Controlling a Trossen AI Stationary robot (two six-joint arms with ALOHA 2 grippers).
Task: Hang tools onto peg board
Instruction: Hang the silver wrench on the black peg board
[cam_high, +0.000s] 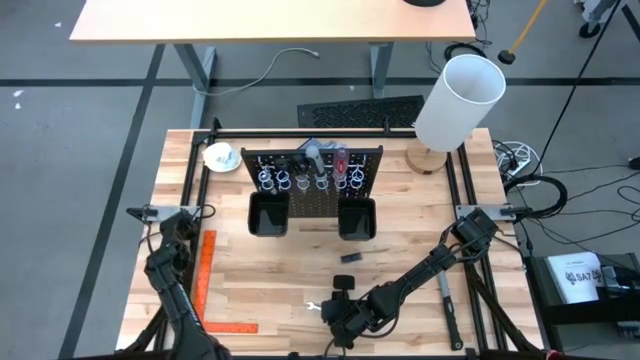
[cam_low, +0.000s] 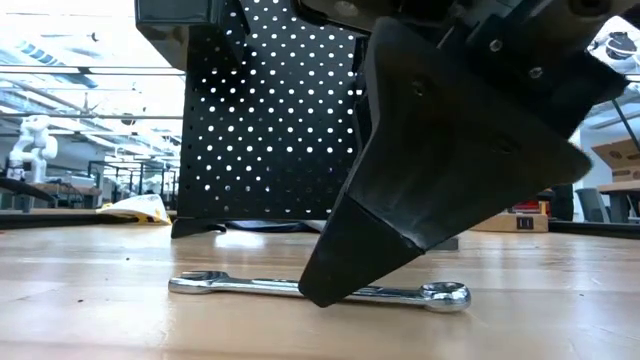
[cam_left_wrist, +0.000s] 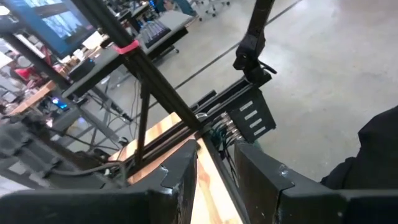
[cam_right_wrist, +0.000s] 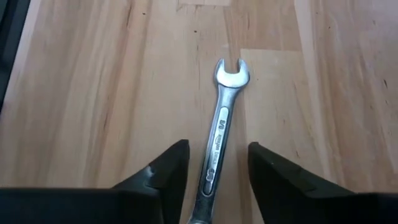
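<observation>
A silver wrench (cam_right_wrist: 221, 134) lies flat on the wooden table near its front edge (cam_high: 313, 306), lengthwise between my right gripper's fingers. My right gripper (cam_right_wrist: 217, 149) is open and slants down over it (cam_high: 335, 318), one finger on each side of the shaft with a gap on both sides. In the low view one dark finger (cam_low: 400, 200) stands in front of the wrench (cam_low: 230, 284). The black peg board (cam_high: 312, 178) stands upright at the table's middle, with a red-handled screwdriver (cam_high: 340, 160) and other tools in its wire rings. My left gripper (cam_left_wrist: 216, 155) is open raised at the table's front edge with nothing between its fingers.
Two black bins (cam_high: 268, 215) sit at the peg board's foot. A small black piece (cam_high: 349, 258) lies in front of them. An orange square ruler (cam_high: 205, 285) lies at the left and a long dark tool (cam_high: 446, 300) at the right. A white cylinder (cam_high: 458, 100) stands at the far right.
</observation>
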